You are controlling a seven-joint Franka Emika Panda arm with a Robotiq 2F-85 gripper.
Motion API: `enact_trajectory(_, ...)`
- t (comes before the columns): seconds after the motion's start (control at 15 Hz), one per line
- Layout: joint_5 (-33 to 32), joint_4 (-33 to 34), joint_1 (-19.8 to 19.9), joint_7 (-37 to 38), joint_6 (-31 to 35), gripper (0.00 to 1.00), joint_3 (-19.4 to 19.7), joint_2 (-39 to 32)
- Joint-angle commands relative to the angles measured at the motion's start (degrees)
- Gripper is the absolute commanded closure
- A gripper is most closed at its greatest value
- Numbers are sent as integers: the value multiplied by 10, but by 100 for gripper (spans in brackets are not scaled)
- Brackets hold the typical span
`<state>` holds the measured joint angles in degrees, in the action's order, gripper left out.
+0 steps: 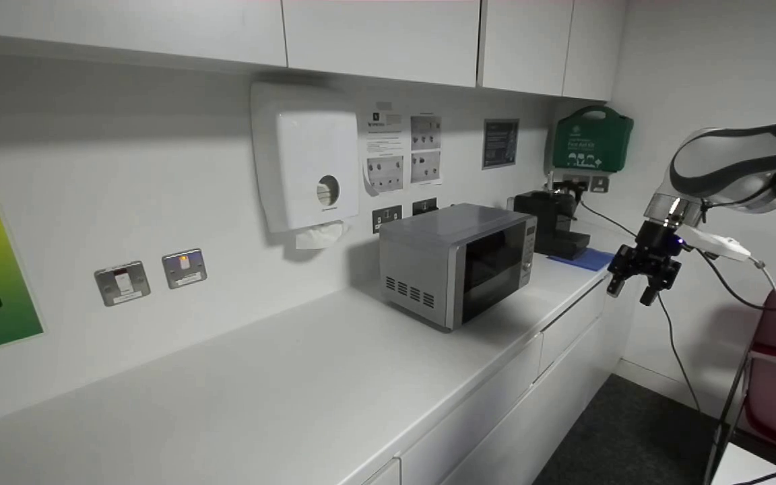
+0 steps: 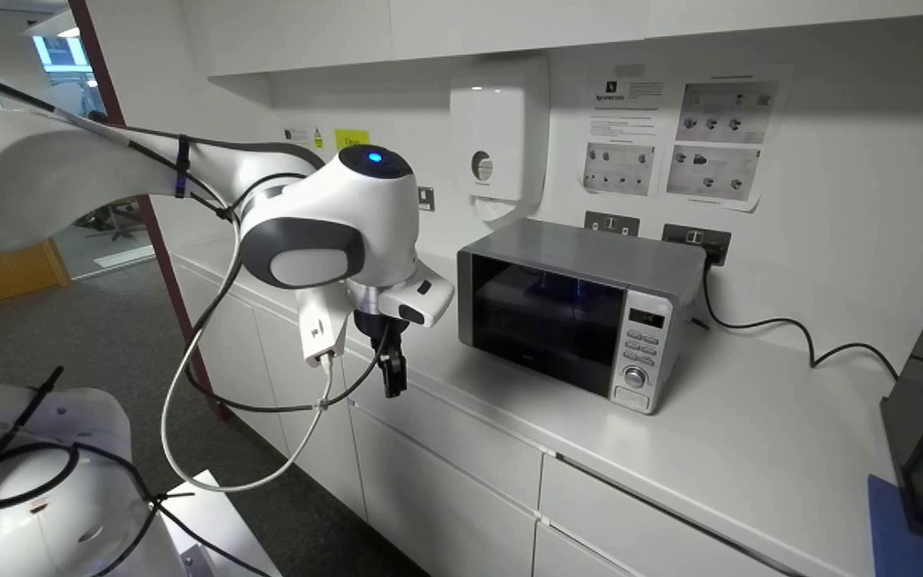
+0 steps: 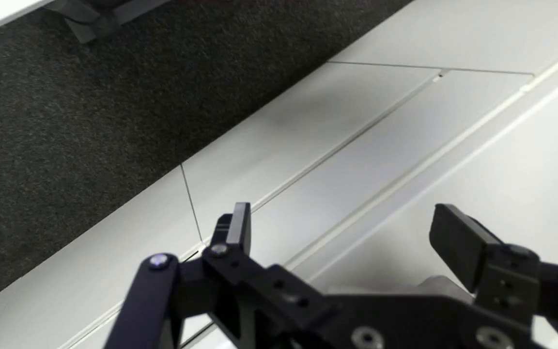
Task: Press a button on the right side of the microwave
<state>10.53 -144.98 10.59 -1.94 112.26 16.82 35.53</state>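
1. The black metal two-fingered gripper (image 3: 342,213) points downward, its fingers (image 3: 456,242) wide apart with nothing between them. Pressing so, one tip could miss while the other catches a neighbouring control.
2. A thin looped white plastic cable (image 2: 229,488) droops beside the gripper; a wide sideways sweep might snag it.
3. The flat smooth white tabletop (image 2: 758,457) is the next hazard: too low an approach would probably strike its front edge.
4. The grey metal box-shaped microwave (image 1: 457,266) could slide or twist if pushed too hard or off-centre, since nothing visibly anchors it.
5. It stands on the tabletop, well apart from the gripper. In an exterior view it shows to the right of the gripper, the dark glass window (image 2: 542,324) nearer, the narrow silver control strip (image 2: 622,393) with its small rounded buttons (image 2: 640,346) farther along.
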Motion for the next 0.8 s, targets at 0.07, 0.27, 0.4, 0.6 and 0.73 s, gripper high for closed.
enact_trajectory(0.07,116,47,2,14,14,0,31,-57)
enact_trajectory(0.27,127,38,14,1,7,0,23,-52)
enact_trajectory(0.4,143,52,15,1,7,0,29,-68)
enact_trajectory(0.6,145,57,15,2,7,0,30,-76)
enact_trajectory(0.73,146,57,15,2,7,0,30,-76)
